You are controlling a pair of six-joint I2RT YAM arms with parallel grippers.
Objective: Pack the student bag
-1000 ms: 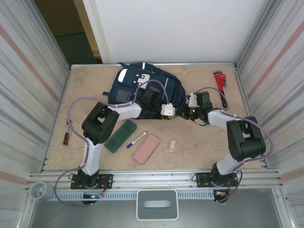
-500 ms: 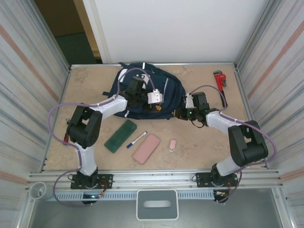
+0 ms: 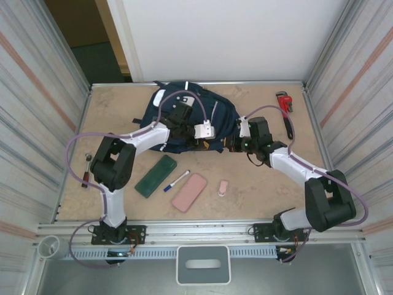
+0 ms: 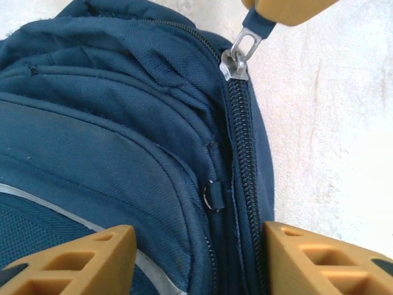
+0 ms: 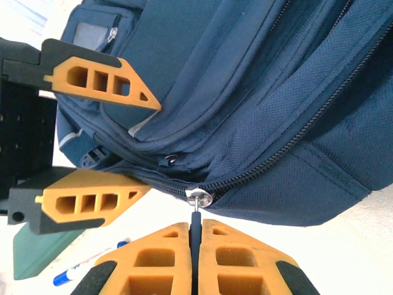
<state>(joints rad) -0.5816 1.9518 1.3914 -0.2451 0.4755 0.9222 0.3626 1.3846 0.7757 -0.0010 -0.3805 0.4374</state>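
The student bag (image 3: 178,114), a navy-blue backpack with white stripes, lies at the back middle of the table. My right gripper (image 5: 195,228) is shut on the dark zipper pull (image 5: 195,218) at the bag's near right edge, and the silver slider (image 5: 199,197) sits just beyond the fingertips. In the top view the right gripper (image 3: 234,145) meets the bag's corner. My left gripper (image 4: 196,261) stands open astride the bag's zippered edge (image 4: 242,153). One of its fingers (image 5: 98,80) lies over the bag's fabric and the other sits beside the edge, next to the right gripper.
In front of the bag lie a green case (image 3: 155,176), a marker (image 3: 177,180), a pink case (image 3: 189,192) and a small pink eraser (image 3: 223,187). A red wrench (image 3: 284,107) lies at the back right. A small red item (image 3: 85,179) rests by the left wall.
My left arm swung back over the bag, then its gripper moved over the bag's near right edge. The right gripper rose a little, still holding the zipper pull.
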